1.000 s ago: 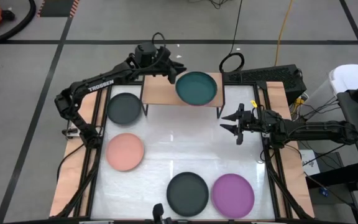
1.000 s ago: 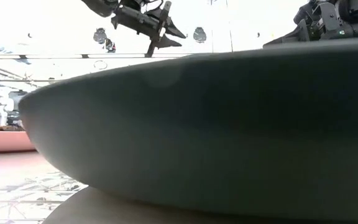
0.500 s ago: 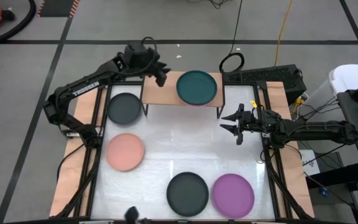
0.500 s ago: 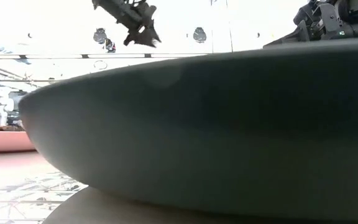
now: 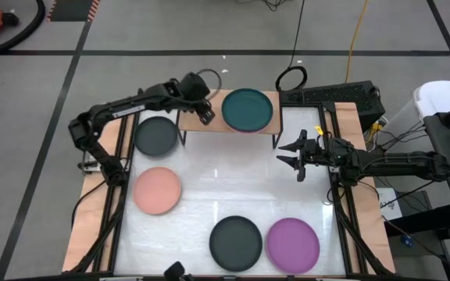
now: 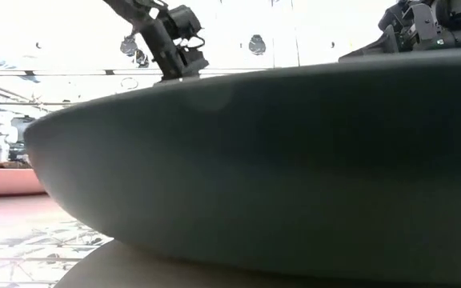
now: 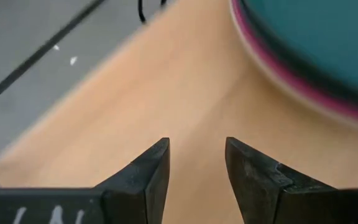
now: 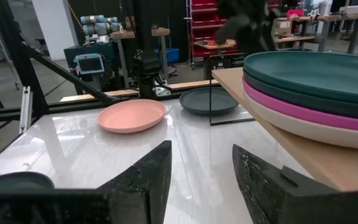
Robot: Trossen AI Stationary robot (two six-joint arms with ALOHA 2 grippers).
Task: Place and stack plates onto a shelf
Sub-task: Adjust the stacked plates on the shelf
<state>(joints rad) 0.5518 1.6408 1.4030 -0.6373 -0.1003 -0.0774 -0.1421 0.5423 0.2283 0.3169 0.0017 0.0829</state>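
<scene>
A: Plates, status? Take the shelf as reference.

B: A stack sits on the shelf's right half: a dark teal plate on top, a magenta plate under it and a beige plate at the bottom. The right wrist view suggests a second teal layer; I cannot confirm it.

A: And off the shelf?

B: On the white table, a charcoal plate lies just left of the shelf, with a salmon plate nearer the front. Well in front of the shelf, another charcoal plate sits beside a purple plate.

A: Grippers?

B: The left gripper hovers over the shelf's bare left half, fingers parted, holding nothing. The right gripper waits right of the shelf, fingers spread, empty.
</scene>
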